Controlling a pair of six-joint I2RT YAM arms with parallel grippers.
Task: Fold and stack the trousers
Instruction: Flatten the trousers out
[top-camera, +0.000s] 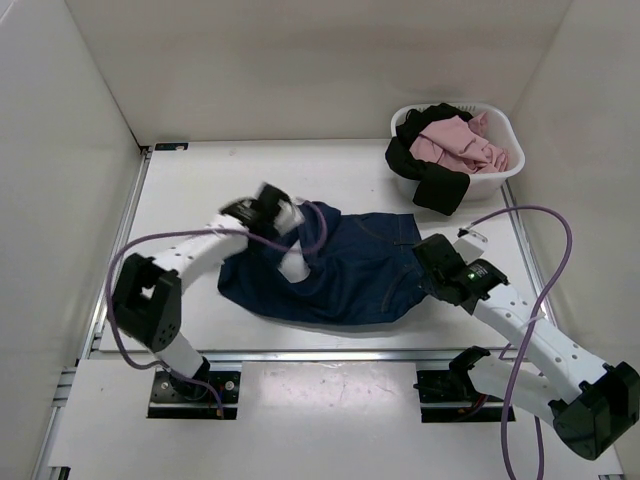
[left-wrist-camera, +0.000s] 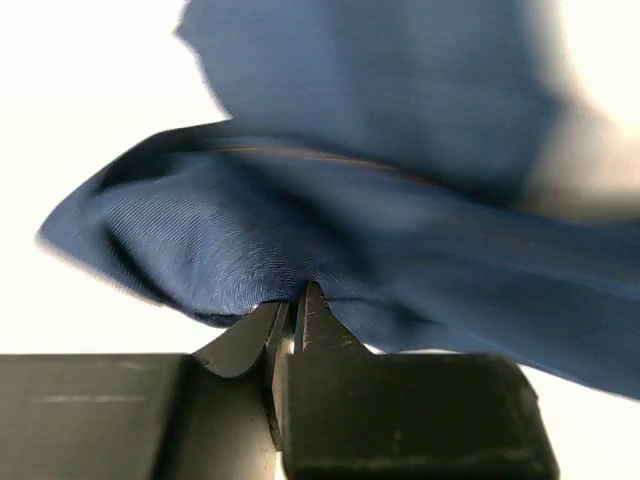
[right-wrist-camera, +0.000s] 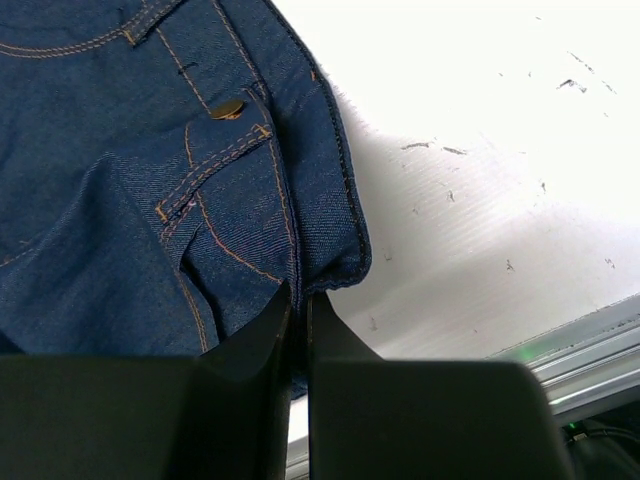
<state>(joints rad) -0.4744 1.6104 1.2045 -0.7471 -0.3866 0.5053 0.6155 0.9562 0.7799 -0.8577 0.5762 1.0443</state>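
1. In the top view, the trousers (top-camera: 345, 272) are seen bunched in a dark heap on the table (top-camera: 200, 170), lying between the two sets of fingers. The left gripper (top-camera: 296, 266) is sunk into the heap's left part, and the right gripper (top-camera: 420, 262) is set at its right edge. A basket (top-camera: 503, 181) holding a pink garment (top-camera: 460, 142) and a black garment (top-camera: 437, 187) is seen well beyond the right fingers, apart from the denim.
2. In the left wrist view, the fingers are clenched on a fold of blue cloth gathered at their tips. More cloth rises ahead of the tips, partly blurred. Which part of the garment is held cannot be told.
3. In the right wrist view, the fingertips are pinched onto the denim's edge. A brass button (right-wrist-camera: 227, 108) sits ahead of the tips and to their left, and bare table lies to their right.
4. The step in hand is judged to be spreading the heap flat before any fold. It is best done by drawing the two grips apart evenly and low. The right pinch sits at the very edge, so a hard tug could let it slip.
5. The denim is dark navy with a fine ribbed weave and orange stitching. It is expected to handle as a heavy, fairly stiff cloth.
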